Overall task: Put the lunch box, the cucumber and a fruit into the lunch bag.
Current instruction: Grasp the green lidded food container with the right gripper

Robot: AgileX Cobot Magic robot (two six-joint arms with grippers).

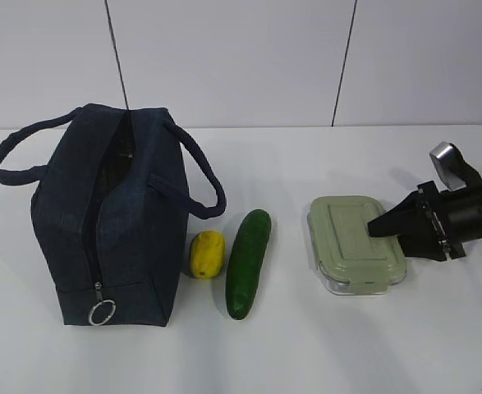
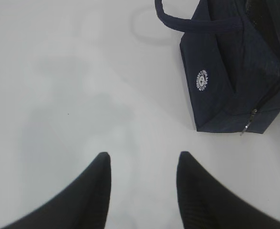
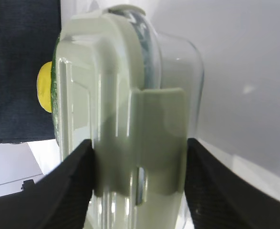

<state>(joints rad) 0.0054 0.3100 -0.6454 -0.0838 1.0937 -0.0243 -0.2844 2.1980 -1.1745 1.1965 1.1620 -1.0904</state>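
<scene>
The right hand (image 3: 140,191) straddled the lunch box (image 1: 355,244) at its end farthest from the lunch bag (image 1: 109,222), fingers either side of the lid latch, apparently touching, grip unconfirmed. The left hand (image 2: 142,191) hung half open, empty.

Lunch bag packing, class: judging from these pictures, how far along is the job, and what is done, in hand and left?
Nothing is packed yet. The lunch bag stands unzipped, with the fruit, cucumber and lunch box all on the table outside it. In hand: the right gripper straddles the lunch box's end, fingers against both faces. The left gripper hangs open and empty. All three items remain.
</scene>
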